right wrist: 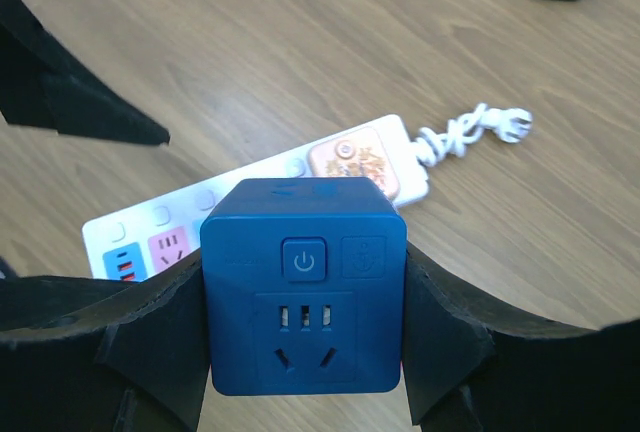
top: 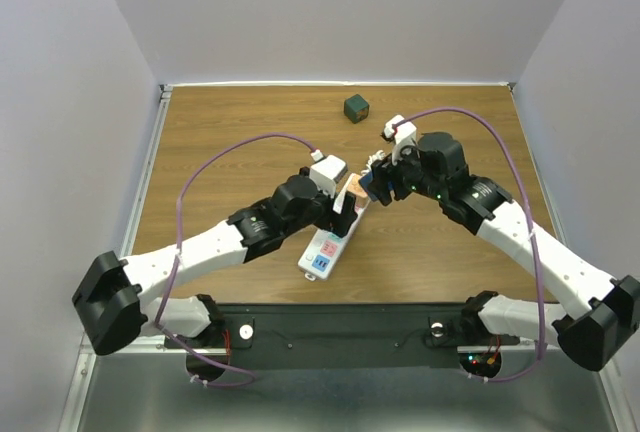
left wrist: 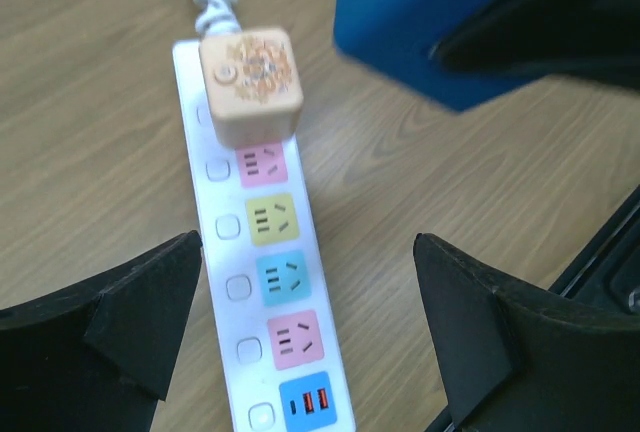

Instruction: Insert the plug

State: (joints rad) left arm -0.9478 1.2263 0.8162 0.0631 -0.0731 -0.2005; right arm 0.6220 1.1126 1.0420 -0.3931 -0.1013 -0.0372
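Blue cube plug (right wrist: 303,287) sits clamped between the fingers of the right tool (right wrist: 303,342), held in the air near the cord end of the white power strip (left wrist: 225,282). The strip lies slantwise mid-surface (top: 250,122), its other end toward the near edge. Left tool (left wrist: 305,312) hangs over the strip with jaws wide, gripping nothing, one finger to each side. Peach cube (left wrist: 250,87) occupies the socket at the cord end.

Step in hand, as I judge it: seat the blue cube. Square its faces to the strip's long axis, pick a free socket clear of the peach cube, and lower straight. Have the left tool steady the strip as you press.

Hidden: the cube's prongs appear in no view, so you cannot confirm their orientation. Green cube (top: 355,107) near the far edge is cut off in the right wrist view.
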